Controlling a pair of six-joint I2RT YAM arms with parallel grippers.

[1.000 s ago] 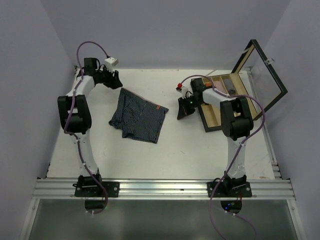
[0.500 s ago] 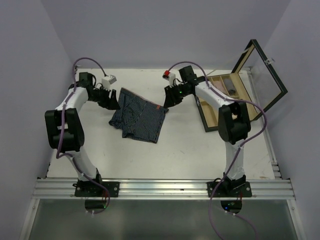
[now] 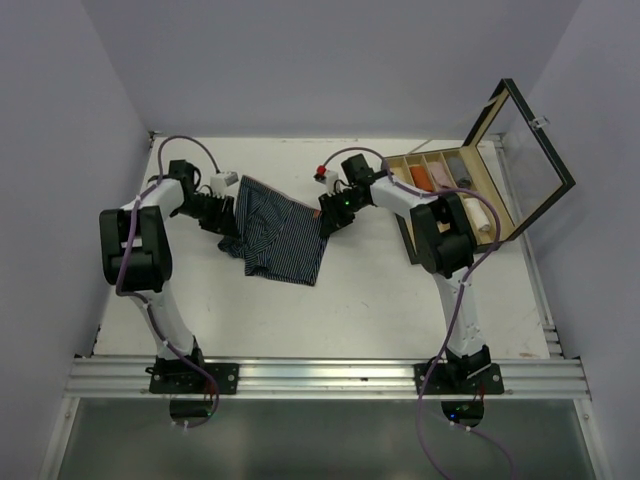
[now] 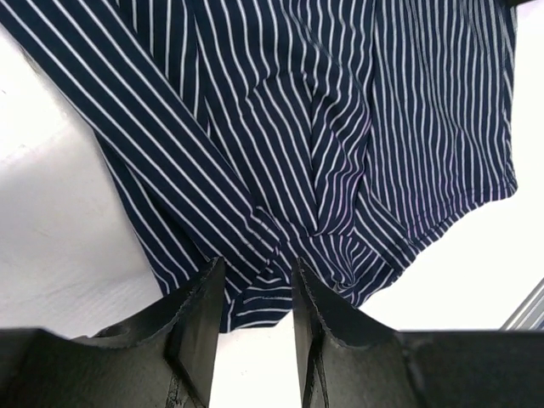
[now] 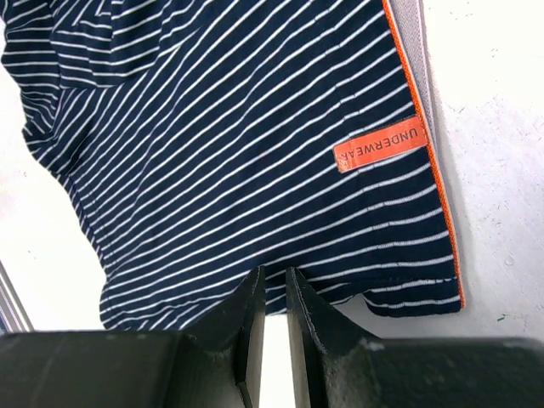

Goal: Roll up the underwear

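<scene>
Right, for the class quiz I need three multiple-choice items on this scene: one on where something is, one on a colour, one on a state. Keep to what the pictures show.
1. Where does the wooden box stand?
A. toward the far right of the table
B. at the near left corner
C. between the two arm bases

2. What colour is the label sewn on the striped underwear?
A. green
B. orange
C. yellow

3. How is the box's glass lid?
A. shut flat on the box
B. swung open, standing up at the box's right side
C. taken off and lying on the cloth

Answers:
1 A: the overhead view shows the box on the right, in the far half.
2 B: the right wrist view shows an orange tag reading UNDERWEAR.
3 B: the compartments lie uncovered and the lid rises beside them.
</scene>
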